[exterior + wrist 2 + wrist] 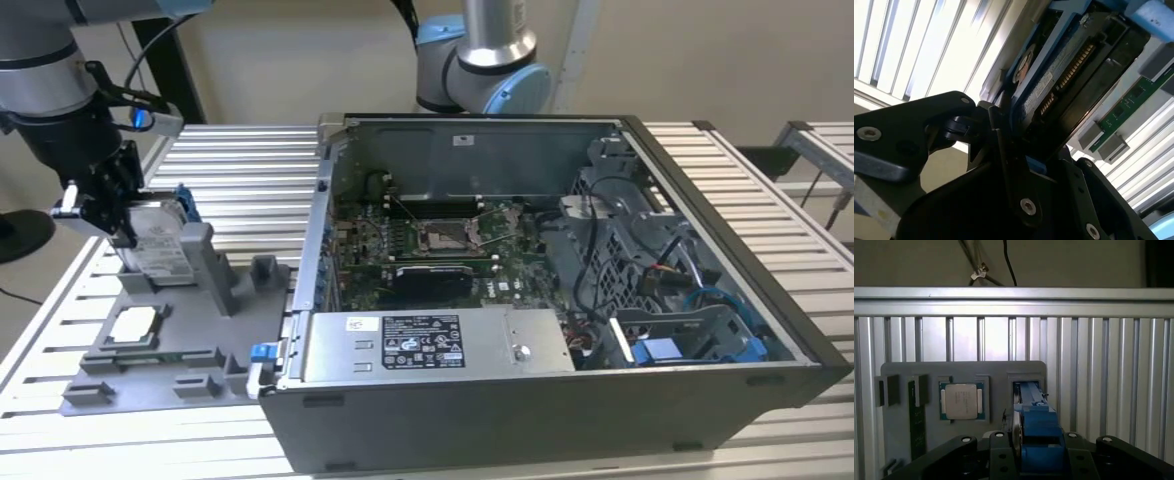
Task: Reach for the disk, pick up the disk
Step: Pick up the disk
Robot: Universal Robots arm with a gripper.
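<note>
Blue plastic frames the disk [158,245], which stands on edge in a slot of the grey holder [174,345]. The holder lies near the edge of the surface [254,160] on the exterior view's left, just beside the open computer case [561,400]. We see the gripper [114,205] down over the disk's upper end. In the second wrist view one of the fingers [1004,145] lies against the blue edging. In the first wrist view the disk [1036,432] fills the gap between the two sides. We therefore judge the fingers closed on the disk, whose lower end seems to sit in the slot.

To pick it up cleanly, we think the hold should be square on the two flat sides of the blue edging, not skewed across a corner. The pull should run straight along the slot, because any tilt could wedge the disk against the holder's walls or drag the holder across the surface. The grip needs to be firm enough that smooth plastic does not slip. The small silver chip [960,401] lies close by in the same holder, so we would avoid any sideways swing.
</note>
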